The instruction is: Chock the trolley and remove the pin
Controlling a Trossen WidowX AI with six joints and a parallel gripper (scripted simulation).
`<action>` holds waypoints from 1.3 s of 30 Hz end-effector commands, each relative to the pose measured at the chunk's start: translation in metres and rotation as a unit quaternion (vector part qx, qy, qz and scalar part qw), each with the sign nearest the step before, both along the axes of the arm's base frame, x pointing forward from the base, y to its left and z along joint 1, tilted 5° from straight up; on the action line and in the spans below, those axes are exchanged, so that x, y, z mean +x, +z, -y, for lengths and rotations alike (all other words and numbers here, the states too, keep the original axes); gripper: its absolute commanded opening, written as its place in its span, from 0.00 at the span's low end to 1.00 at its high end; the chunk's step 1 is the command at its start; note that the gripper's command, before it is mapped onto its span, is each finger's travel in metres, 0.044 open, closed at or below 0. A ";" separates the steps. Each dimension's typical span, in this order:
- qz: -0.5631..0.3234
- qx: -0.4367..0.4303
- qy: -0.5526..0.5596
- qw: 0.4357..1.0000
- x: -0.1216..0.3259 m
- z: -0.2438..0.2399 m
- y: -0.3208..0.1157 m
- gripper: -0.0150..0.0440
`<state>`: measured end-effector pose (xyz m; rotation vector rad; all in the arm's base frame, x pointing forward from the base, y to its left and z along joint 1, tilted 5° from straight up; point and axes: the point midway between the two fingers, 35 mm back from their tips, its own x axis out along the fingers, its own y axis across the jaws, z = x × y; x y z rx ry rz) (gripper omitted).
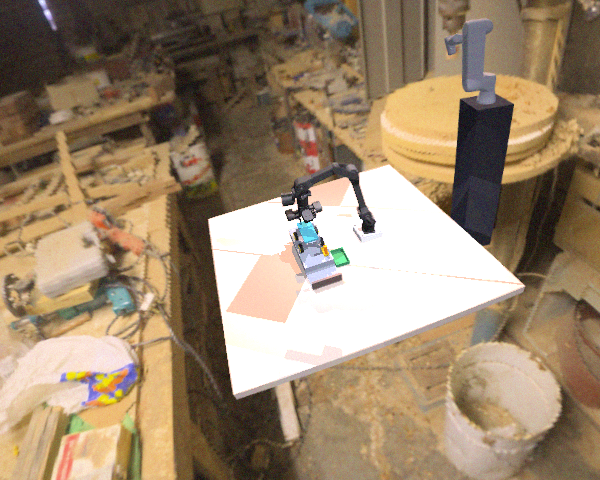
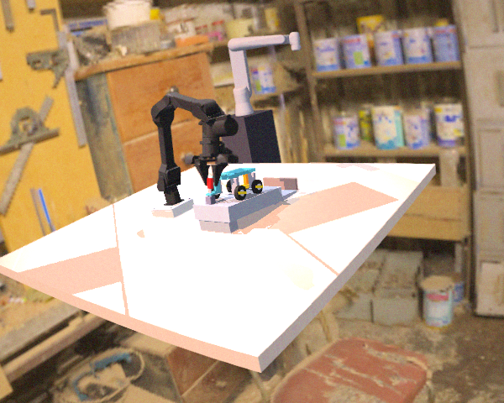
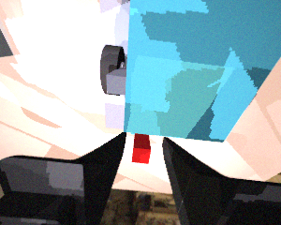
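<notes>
The trolley [image 1: 307,232] [image 2: 239,174] [image 3: 152,89], with a light-blue deck, stands on the grey ramp [image 1: 318,267] [image 2: 254,212]. The red-headed stop pin [image 2: 209,183] [image 3: 140,155] is upright at its uphill end. My gripper [image 2: 209,185] [image 3: 144,138] points down there, part open, with one finger on each side of the red head and gaps beside it in the wrist view. The chock's orange handle [image 1: 325,250] [image 2: 245,180] shows beside the trolley's downhill wheel on the tray side. Its black base is too small to tell whether it touches. The green tray [image 1: 340,256] lies beside the ramp; no pin shows in it.
The trolley deck is close in front of the fingers in the wrist view. A dark-faced end board [image 1: 326,281] stands at the ramp's low end. My arm's white base [image 1: 367,233] [image 2: 172,209] is beyond the tray. A grey second arm [image 1: 473,56] [image 2: 239,65] stands on a dark pedestal off the table.
</notes>
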<state>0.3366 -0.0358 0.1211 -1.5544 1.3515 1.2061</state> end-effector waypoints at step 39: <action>-0.005 -0.003 0.002 1.000 -0.004 0.001 0.003 0.25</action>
